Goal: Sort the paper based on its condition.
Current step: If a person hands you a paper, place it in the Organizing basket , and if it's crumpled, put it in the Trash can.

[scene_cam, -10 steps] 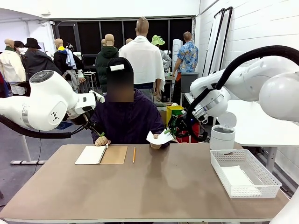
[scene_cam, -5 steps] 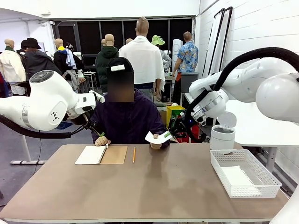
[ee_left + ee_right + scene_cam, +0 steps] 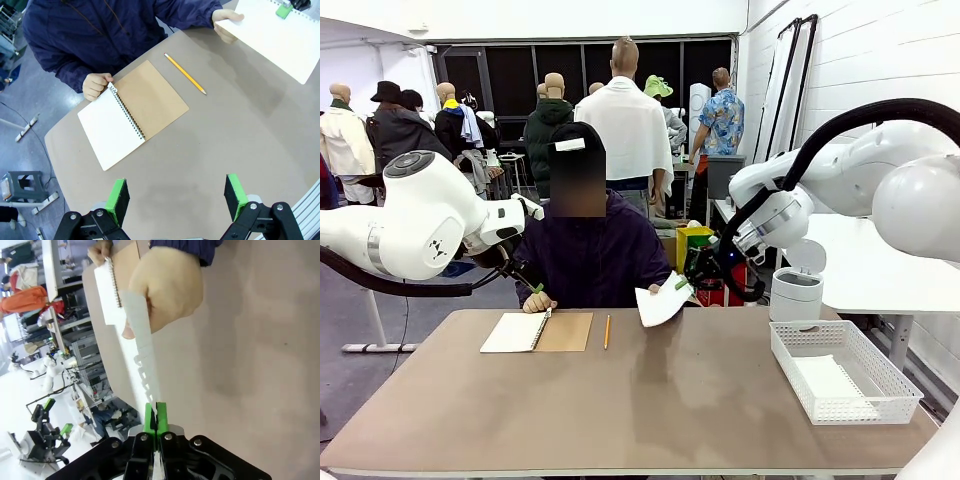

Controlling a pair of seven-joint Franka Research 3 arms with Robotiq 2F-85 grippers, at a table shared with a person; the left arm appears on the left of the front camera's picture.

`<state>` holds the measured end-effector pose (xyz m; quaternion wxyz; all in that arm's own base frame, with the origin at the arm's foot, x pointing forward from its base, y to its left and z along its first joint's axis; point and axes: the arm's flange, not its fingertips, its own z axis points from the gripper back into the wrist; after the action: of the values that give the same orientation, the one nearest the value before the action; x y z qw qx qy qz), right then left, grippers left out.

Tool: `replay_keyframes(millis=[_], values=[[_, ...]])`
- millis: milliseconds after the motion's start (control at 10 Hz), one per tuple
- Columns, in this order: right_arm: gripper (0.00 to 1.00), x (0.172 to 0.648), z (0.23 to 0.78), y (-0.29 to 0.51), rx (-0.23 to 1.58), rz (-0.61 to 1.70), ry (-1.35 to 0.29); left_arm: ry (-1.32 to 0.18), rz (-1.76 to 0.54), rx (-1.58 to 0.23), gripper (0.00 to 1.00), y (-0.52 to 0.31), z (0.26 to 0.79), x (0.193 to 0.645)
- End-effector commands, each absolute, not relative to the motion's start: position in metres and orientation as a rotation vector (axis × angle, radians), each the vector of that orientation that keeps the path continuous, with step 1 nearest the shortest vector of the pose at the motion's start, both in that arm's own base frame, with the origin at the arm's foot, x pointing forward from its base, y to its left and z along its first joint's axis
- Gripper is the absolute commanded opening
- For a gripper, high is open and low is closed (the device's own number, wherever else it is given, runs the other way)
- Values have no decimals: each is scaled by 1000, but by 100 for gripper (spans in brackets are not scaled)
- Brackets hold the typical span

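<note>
Right gripper point(image 3: 156, 416) clamped on sheet of paper point(image 3: 661, 303); person's hand point(image 3: 167, 287) grips its far edge, 12 o'clock. Left gripper point(image 3: 175, 196) spread wide, empty, above table point(image 3: 215, 135).

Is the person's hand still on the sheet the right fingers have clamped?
Yes, the hand grips the far end of the sheet while the right fingers pinch its near edge.

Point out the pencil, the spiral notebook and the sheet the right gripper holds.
pencil point(image 3: 185, 74), left wrist view, mid-shaft.
spiral notebook point(image 3: 152, 100), left wrist view, brown cover.
sheet point(image 3: 280, 37), left wrist view, middle of the white face.
</note>
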<state>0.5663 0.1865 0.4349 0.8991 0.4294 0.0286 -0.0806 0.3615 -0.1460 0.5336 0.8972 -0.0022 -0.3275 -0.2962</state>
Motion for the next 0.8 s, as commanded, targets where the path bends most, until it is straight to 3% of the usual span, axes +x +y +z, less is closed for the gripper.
replay_keyframes(millis=[0,300,700], values=[[0,552,453,161,817,-104,-50,-676,-612,-6,100,-145,534,363],[0,532,483,113,635,-94,-159,-676,-612,-6,100,-145,534,363],[0,509,492,58,407,-140,-159,-676,-612,-6,100,-145,534,363]])
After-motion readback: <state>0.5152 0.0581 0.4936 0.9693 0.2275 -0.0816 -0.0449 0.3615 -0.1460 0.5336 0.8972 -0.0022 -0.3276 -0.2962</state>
